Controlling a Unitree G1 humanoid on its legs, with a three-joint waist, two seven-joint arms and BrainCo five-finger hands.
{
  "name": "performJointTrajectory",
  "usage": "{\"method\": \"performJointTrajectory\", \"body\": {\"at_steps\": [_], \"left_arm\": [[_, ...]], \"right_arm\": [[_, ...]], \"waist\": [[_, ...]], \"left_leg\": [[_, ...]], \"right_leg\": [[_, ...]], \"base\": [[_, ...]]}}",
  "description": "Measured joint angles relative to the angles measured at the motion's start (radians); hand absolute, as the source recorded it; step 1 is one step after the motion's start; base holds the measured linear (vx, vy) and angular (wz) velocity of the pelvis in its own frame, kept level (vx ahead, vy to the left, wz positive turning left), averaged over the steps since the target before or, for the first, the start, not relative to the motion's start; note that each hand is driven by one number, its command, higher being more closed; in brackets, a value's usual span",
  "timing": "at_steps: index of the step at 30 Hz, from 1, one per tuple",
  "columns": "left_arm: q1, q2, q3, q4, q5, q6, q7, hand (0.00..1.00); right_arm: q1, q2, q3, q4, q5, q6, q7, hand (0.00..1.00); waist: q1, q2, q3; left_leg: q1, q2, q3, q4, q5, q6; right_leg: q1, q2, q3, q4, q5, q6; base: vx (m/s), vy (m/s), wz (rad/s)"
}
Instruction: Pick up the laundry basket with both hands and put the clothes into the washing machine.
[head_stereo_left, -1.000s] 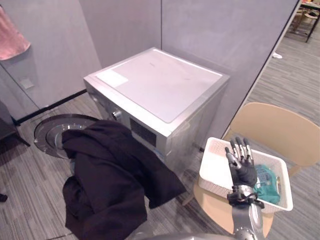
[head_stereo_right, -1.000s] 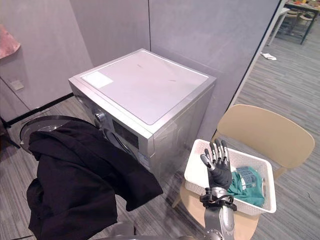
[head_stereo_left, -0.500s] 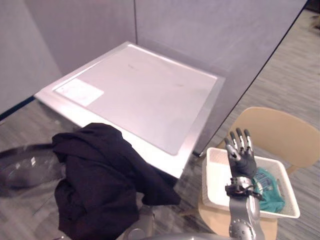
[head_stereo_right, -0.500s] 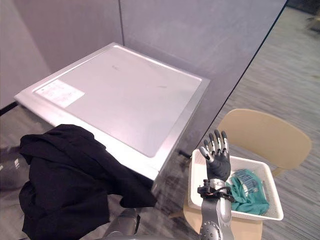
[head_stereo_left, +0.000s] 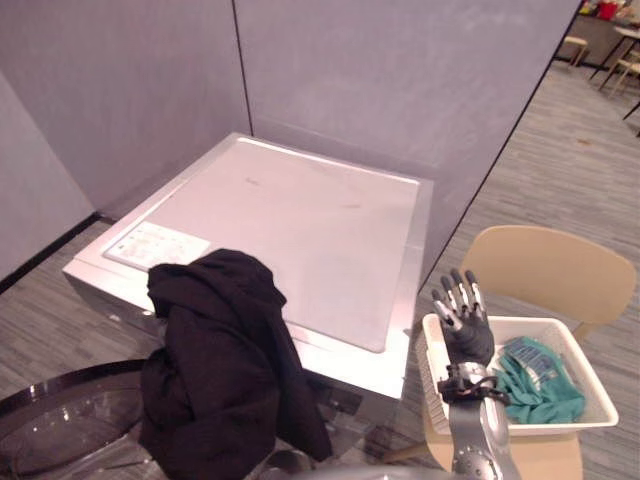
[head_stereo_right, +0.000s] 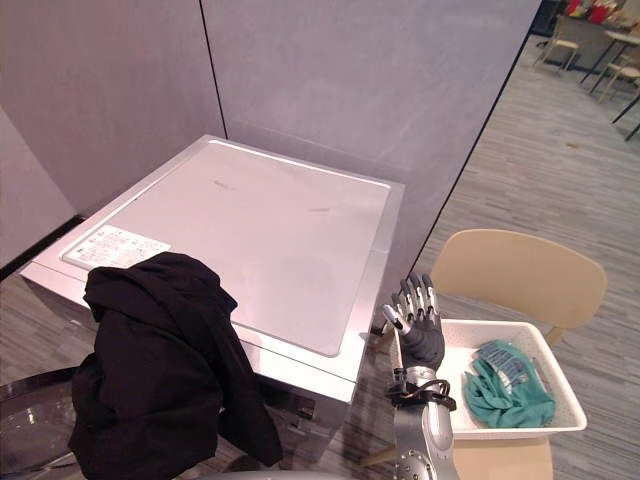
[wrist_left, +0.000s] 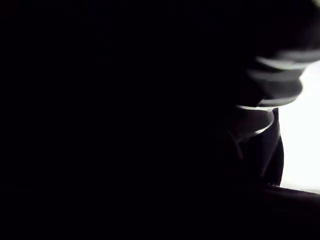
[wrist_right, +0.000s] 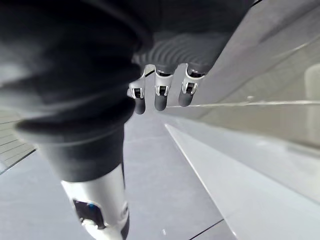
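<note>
Teal cloth (head_stereo_left: 540, 370) in white basket (head_stereo_left: 590, 385), right hand (head_stereo_left: 470, 338) fingers straight; left hand unreadable under black garment (head_stereo_left: 225, 380)

A garment (head_stereo_left: 220, 380) is hanging before the washing machine's (head_stereo_left: 300, 215) front edge. To its right, a basket (head_stereo_left: 540, 322) is sitting on a chair (head_stereo_left: 545, 270), clothes (head_stereo_left: 540, 380) lying in it.

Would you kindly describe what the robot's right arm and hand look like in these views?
The right hand has slim silver fingers ending in dark tips. A dark ribbed cover wraps the back of the hand and the wrist, closing in a black collar with small fittings. Below that, the forearm is a smooth, rounded silver-grey tube.
</note>
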Motion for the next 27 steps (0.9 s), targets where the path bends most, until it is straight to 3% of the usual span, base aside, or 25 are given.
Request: {"method": "performJointTrajectory", "body": {"at_steps": [1, 2, 3, 5, 7, 8, 9, 10, 11, 12, 14, 16, 18, 19, 22, 23, 27], "left_arm": [[0.003, -0.008, 0.003, 0.000, 0.000, 0.000, 0.000, 1.00], [0.015, -0.019, 0.004, 0.000, 0.000, -0.001, -0.001, 1.00], [0.020, -0.020, 0.006, 0.004, 0.001, 0.000, -0.002, 1.00], [0.023, -0.022, 0.012, 0.015, 0.001, 0.001, -0.002, 1.00], [0.025, -0.022, 0.011, 0.017, 0.001, 0.004, -0.003, 1.00], [0.030, -0.022, 0.008, 0.017, 0.001, 0.009, -0.006, 1.00], [0.034, -0.023, 0.007, 0.017, 0.001, 0.017, -0.008, 1.00], [0.034, -0.024, 0.008, 0.018, 0.001, 0.025, -0.008, 1.00], [0.035, -0.024, 0.008, 0.018, 0.001, 0.028, -0.009, 1.00], [0.034, -0.020, 0.016, 0.022, 0.000, 0.030, -0.007, 1.00], [0.033, -0.017, 0.016, 0.023, 0.000, 0.030, -0.008, 1.00], [0.032, -0.014, 0.008, 0.024, 0.001, 0.038, -0.008, 1.00], [0.031, -0.013, 0.007, 0.025, 0.001, 0.039, -0.007, 1.00], [0.030, -0.018, 0.000, 0.025, 0.001, 0.039, -0.006, 1.00], [0.016, -0.010, -0.008, 0.026, -0.001, 0.036, -0.004, 1.00], [0.006, -0.004, -0.014, 0.033, -0.002, 0.036, -0.004, 1.00], [-0.004, 0.012, -0.069, 0.053, -0.002, 0.036, -0.005, 1.00]], "right_arm": [[-0.005, 0.000, 0.001, 0.000, 0.001, 0.000, 0.001, 0.00], [-0.014, -0.001, 0.002, 0.000, 0.002, -0.001, 0.009, 0.00], [-0.013, -0.001, 0.005, 0.002, 0.004, -0.001, 0.017, 0.00], [-0.012, -0.002, 0.024, 0.004, 0.004, -0.001, 0.017, 0.00], [-0.016, -0.003, 0.040, 0.032, 0.005, -0.008, 0.017, 0.00], [-0.016, -0.004, 0.043, 0.041, 0.005, -0.008, 0.017, 0.00], [-0.019, -0.004, 0.045, 0.060, 0.005, -0.008, 0.017, 0.00], [-0.024, -0.008, 0.044, 0.076, 0.005, -0.006, 0.016, 0.00], [-0.027, -0.011, 0.044, 0.078, 0.004, -0.004, 0.016, 0.00], [-0.031, -0.011, 0.044, 0.079, 0.003, 0.001, 0.014, 0.00], [-0.043, -0.009, 0.041, 0.079, 0.001, 0.001, 0.004, 0.00], [-0.043, -0.008, 0.040, 0.085, 0.002, 0.001, -0.012, 0.00], [-0.042, -0.006, 0.039, 0.088, 0.003, 0.001, -0.013, 0.00], [-0.037, -0.003, 0.027, 0.093, 0.002, -0.004, -0.027, 0.00], [-0.041, 0.000, -0.032, 0.132, -0.004, -0.011, -0.031, 0.00], [-0.047, 0.003, -0.057, 0.155, -0.009, -0.013, -0.034, 0.00], [-0.048, -0.003, -0.095, 0.184, -0.016, -0.016, -0.060, 0.00]], "waist": [[0.003, -0.004, -0.002], [0.004, 0.002, -0.005], [0.003, 0.002, -0.005], [0.003, 0.002, -0.007], [0.004, 0.022, 0.002], [0.005, 0.033, 0.007], [0.009, 0.058, 0.024], [0.028, 0.075, 0.047], [0.036, 0.077, 0.055], [0.037, 0.063, 0.062], [0.031, 0.064, 0.061], [0.017, 0.053, 0.058], [0.003, 0.041, 0.051], [-0.008, 0.027, 0.042], [-0.031, -0.016, 0.017], [-0.036, -0.033, 0.003], [-0.035, -0.026, -0.004]], "left_leg": [[0.004, -0.003, 0.007, -0.009, 0.003, -0.001], [0.013, -0.005, 0.016, -0.010, 0.003, -0.002], [0.012, -0.006, 0.017, -0.012, 0.005, -0.007], [0.009, -0.004, 0.020, -0.012, 0.014, -0.021], [-0.006, 0.006, -0.005, 0.027, 0.012, -0.035], [-0.019, 0.011, -0.022, 0.061, 0.007, -0.045], [-0.073, 0.020, -0.080, 0.180, 0.008, -0.093], [-0.124, 0.024, -0.121, 0.299, 0.037, -0.163], [-0.148, 0.023, -0.133, 0.343, 0.060, -0.202], [-0.183, 0.020, -0.148, 0.402, 0.081, -0.239], [-0.204, 0.072, -0.195, 0.451, 0.062, -0.213], [-0.148, 0.181, -0.259, 0.327, 0.055, -0.196], [-0.101, 0.216, -0.264, 0.218, 0.043, -0.186], [-0.050, 0.190, -0.257, 0.128, 0.027, -0.206], [-0.030, 0.128, -0.259, 0.022, 0.030, -0.210], [-0.021, 0.109, -0.263, -0.002, 0.031, -0.213], [0.021, 0.075, -0.272, -0.016, 0.034, -0.208]], "right_leg": [[0.012, 0.005, -0.024, -0.039, -0.009, -0.045], [0.043, -0.002, -0.057, -0.119, -0.012, -0.142], [0.065, -0.009, -0.064, -0.179, -0.012, -0.171], [0.090, -0.014, -0.066, -0.251, -0.012, -0.178], [0.103, 0.000, -0.075, -0.272, -0.004, -0.203], [0.108, 0.005, -0.085, -0.272, -0.003, -0.205], [0.116, 0.022, -0.099, -0.264, -0.002, -0.207], [0.122, 0.032, -0.099, -0.249, -0.002, -0.207], [0.123, 0.031, -0.099, -0.242, -0.001, -0.208], [0.122, 0.014, -0.108, -0.244, 0.004, -0.218], [0.123, 0.014, -0.116, -0.243, 0.005, -0.218], [0.118, 0.001, -0.125, -0.236, 0.005, -0.218], [0.113, -0.023, -0.128, -0.220, 0.006, -0.211], [0.103, -0.048, -0.123, -0.207, 0.011, -0.188], [0.098, -0.107, -0.115, -0.246, 0.028, -0.151], [0.111, -0.131, -0.118, -0.273, 0.050, -0.117], [0.158, -0.163, -0.118, -0.323, 0.113, -0.081]], "base": [[-0.05, -0.051, -0.33], [-0.02, -0.027, -0.25], [-0.01, -0.033, -0.26], [-0.04, -0.049, -0.09], [-0.05, -0.074, 0.12], [-0.04, -0.066, 0.28], [-0.09, -0.087, 0.14], [-0.11, -0.068, 0.03], [-0.11, -0.040, -0.09], [-0.07, -0.011, -0.04], [0.00, 0.010, 0.05], [0.04, 0.133, 0.04], [0.10, 0.226, 0.06], [0.08, 0.229, 0.18], [0.07, 0.304, 0.28], [0.03, 0.267, 0.21], [-0.02, 0.149, 0.03]]}}
